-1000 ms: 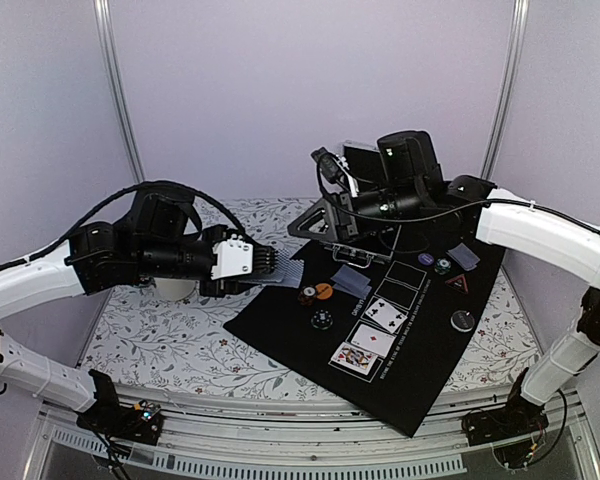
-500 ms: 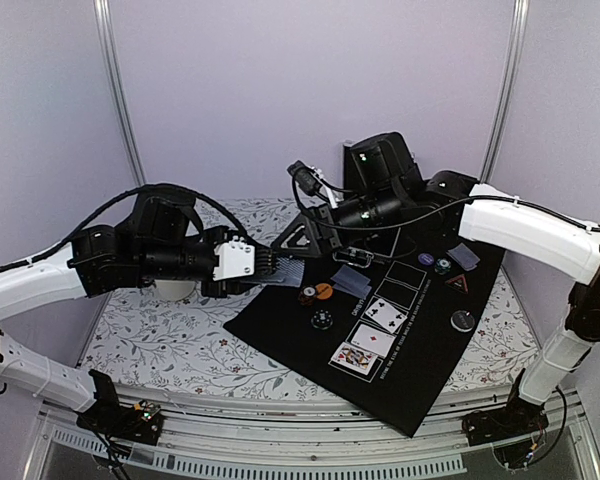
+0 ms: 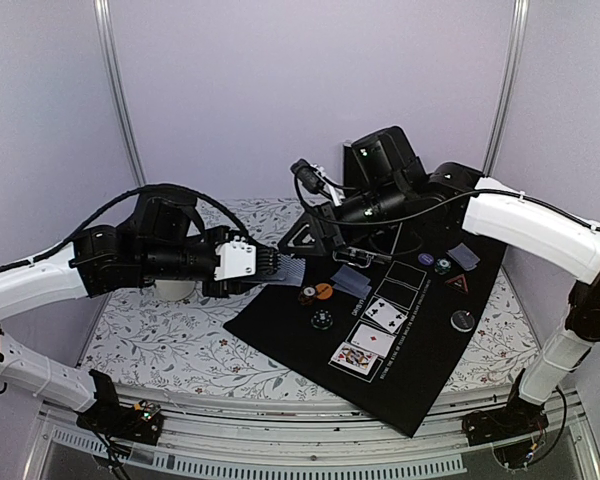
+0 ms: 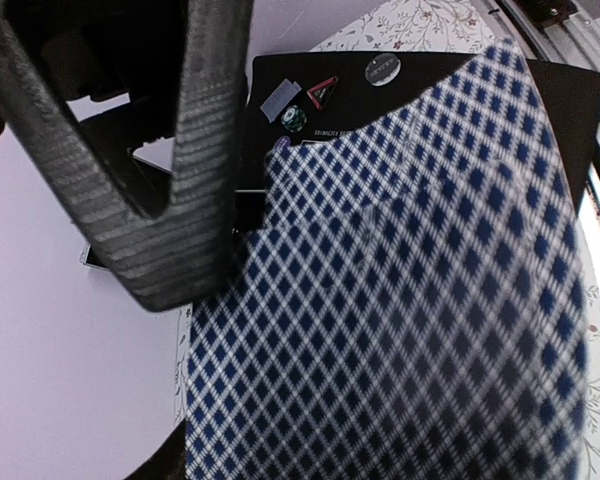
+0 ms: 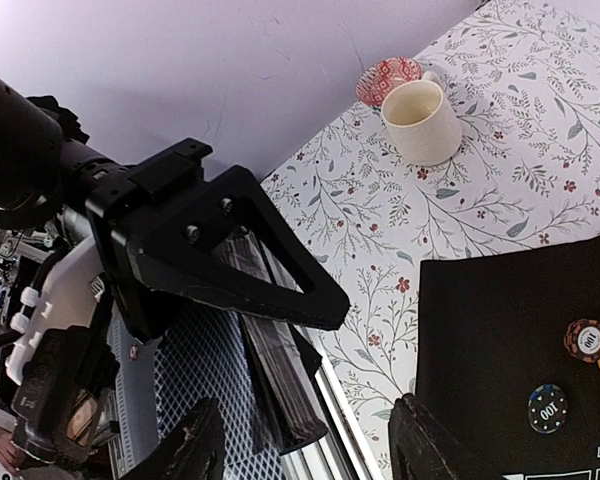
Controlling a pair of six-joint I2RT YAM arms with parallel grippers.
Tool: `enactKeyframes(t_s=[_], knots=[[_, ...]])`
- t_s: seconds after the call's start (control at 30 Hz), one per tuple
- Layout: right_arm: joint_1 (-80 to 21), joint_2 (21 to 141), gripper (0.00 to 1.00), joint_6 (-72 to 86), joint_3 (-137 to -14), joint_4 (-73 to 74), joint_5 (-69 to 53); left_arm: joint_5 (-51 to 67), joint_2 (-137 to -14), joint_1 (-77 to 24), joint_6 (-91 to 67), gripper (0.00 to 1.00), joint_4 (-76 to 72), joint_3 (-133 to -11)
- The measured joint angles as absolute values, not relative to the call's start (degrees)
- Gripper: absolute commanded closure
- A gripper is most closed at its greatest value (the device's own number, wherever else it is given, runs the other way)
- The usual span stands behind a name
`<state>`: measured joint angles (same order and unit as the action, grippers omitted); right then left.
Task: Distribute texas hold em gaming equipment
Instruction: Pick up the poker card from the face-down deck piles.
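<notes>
Blue-checked deck held flat in the left gripper; chips and three face-up cards lie ahead, below its tips.

From the top camera we look down from above and behind the two arm bases toward the back wall, taking in the whole table and the black mat. The left wrist camera sits so close behind the cards that their checked backs fill most of our view; past them we glimpse the mat's far end and a chip. The right wrist camera looks down across the flowered table toward the left arm, catching a cup and the mat's corner. All three views share the mat.
</notes>
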<state>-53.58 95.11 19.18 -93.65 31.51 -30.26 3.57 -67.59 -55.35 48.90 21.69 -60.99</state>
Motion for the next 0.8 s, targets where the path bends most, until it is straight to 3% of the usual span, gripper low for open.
enactKeyframes(t_s=[0.13,0.47,0.8], knots=[[-53.6,95.1,0.55,19.0,-96.1,31.9,-29.9,3.6,-67.6,-55.4,48.9,0.54,21.7,-60.9],[-53.6,95.0,0.7,20.5,-96.5,31.7,-31.9,3.3,-67.6,-55.4,49.1,0.54,21.6,-60.4],[-54.1,95.0,0.67,21.0,-96.5,33.0,-32.9,3.3,-67.6,-55.4,49.4,0.54,21.6,-60.2]])
